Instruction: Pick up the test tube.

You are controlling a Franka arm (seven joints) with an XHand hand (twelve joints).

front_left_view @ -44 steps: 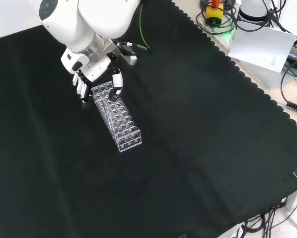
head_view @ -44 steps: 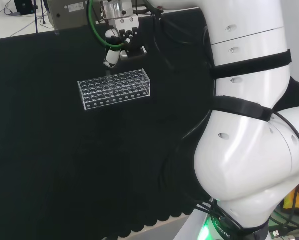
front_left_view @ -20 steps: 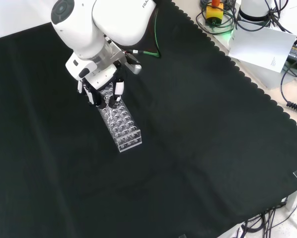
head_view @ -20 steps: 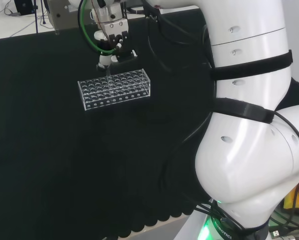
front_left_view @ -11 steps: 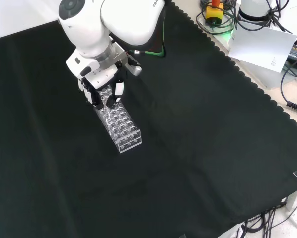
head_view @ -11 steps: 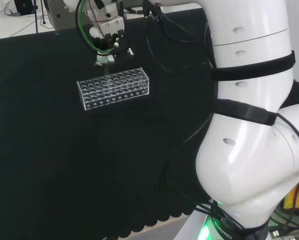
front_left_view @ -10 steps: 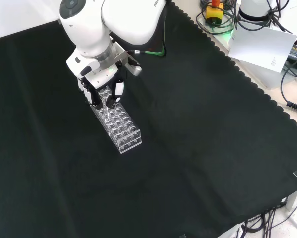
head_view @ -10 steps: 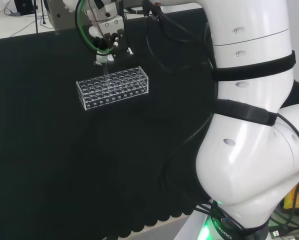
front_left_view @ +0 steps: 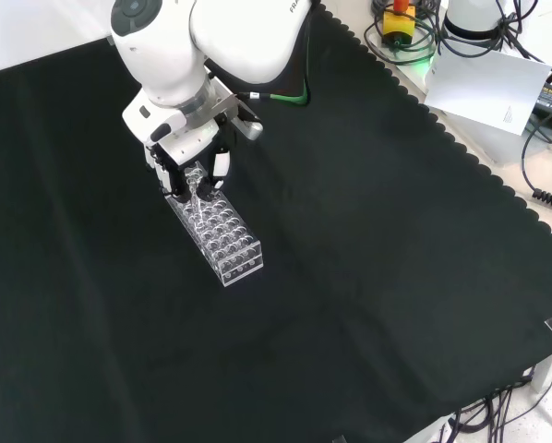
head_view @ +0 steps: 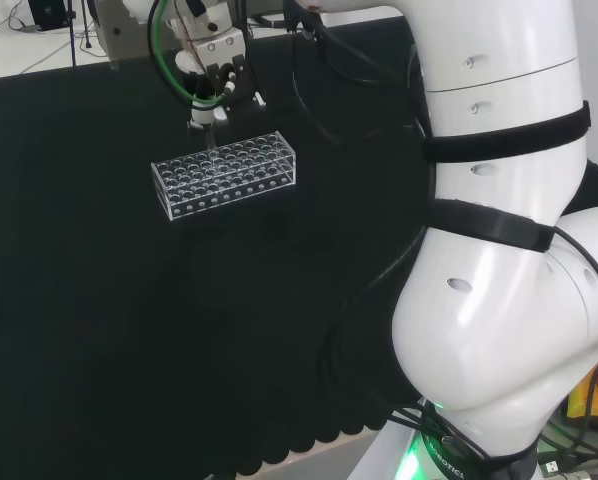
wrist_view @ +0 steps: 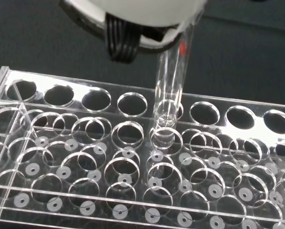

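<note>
Risen slightly since before: black and white hand (front_left_view: 195, 164), fingers pinching clear glass test tube (wrist_view: 171, 76), tip still inside clear plastic rack (head_view: 226, 176).

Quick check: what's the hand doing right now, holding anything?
Hand: shut on the test tube, whose lower end sits inside the rack.

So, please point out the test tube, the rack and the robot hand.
test tube (wrist_view: 171, 76), wrist view, clear wall mid-length.
rack (head_view: 229, 172), head view, top plate.
robot hand (front_left_view: 219, 166), front view, white fingertip.
</note>
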